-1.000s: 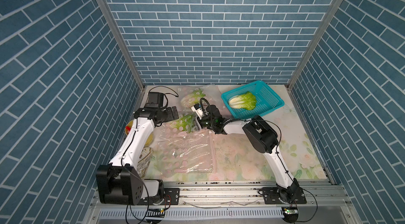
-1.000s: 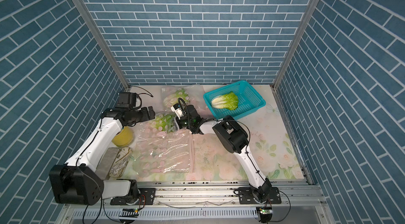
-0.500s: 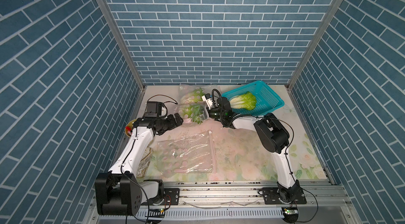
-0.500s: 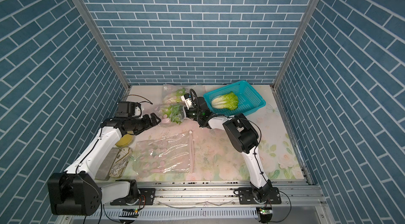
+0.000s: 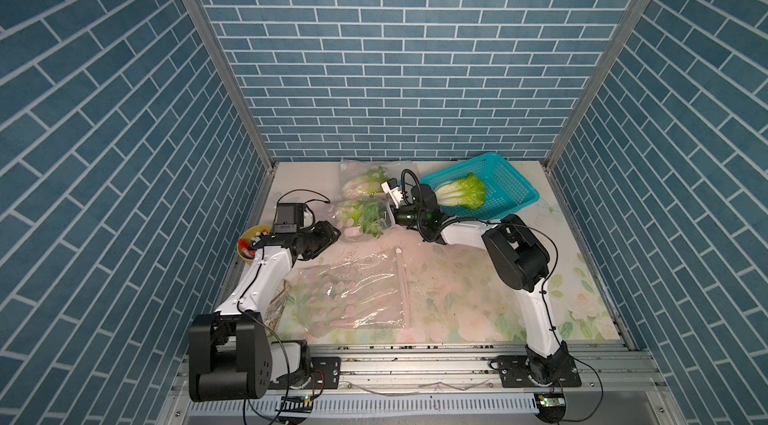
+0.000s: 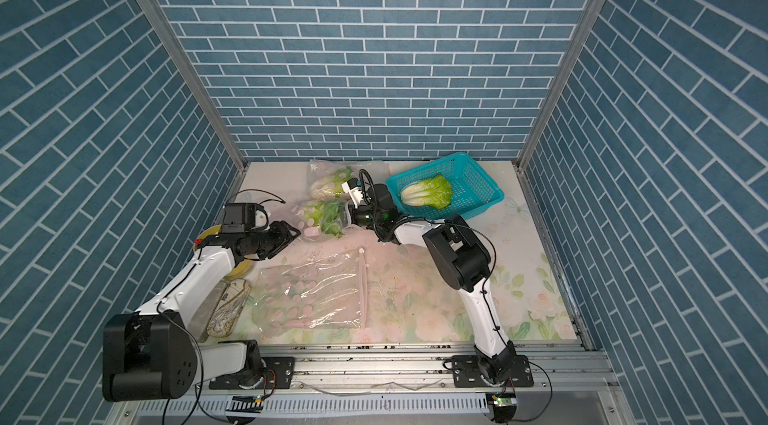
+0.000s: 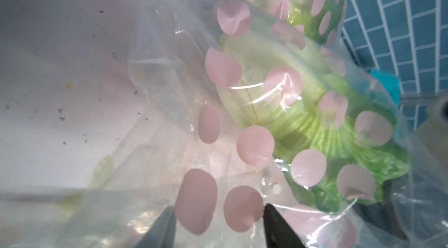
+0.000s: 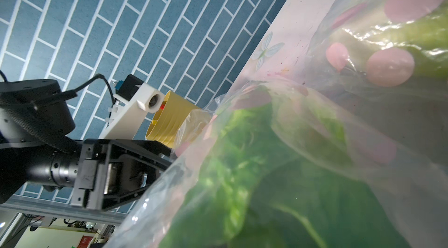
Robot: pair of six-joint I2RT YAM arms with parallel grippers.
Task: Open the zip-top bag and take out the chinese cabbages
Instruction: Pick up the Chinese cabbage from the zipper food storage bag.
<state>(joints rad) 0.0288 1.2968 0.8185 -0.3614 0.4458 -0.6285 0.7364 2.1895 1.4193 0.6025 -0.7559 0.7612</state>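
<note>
One cabbage (image 5: 460, 193) is in the basket (image 5: 517, 190) and an empty bag (image 5: 353, 290) lies flat, but two more are yet bagged: the right gripper (image 5: 387, 217) pinches the near bag (image 5: 360, 214) at its leafy end, the left gripper (image 5: 336, 232) is half-closed round its tail, hold unclear, and the far bag (image 5: 365, 185) is untouched.

No words, brands or numbers can be read on anything here (the bag (image 5: 358, 215) bears only plain pink dots, and the basket (image 5: 515, 183), at one o'clock on the table (image 5: 478, 290), shows bare mesh).
</note>
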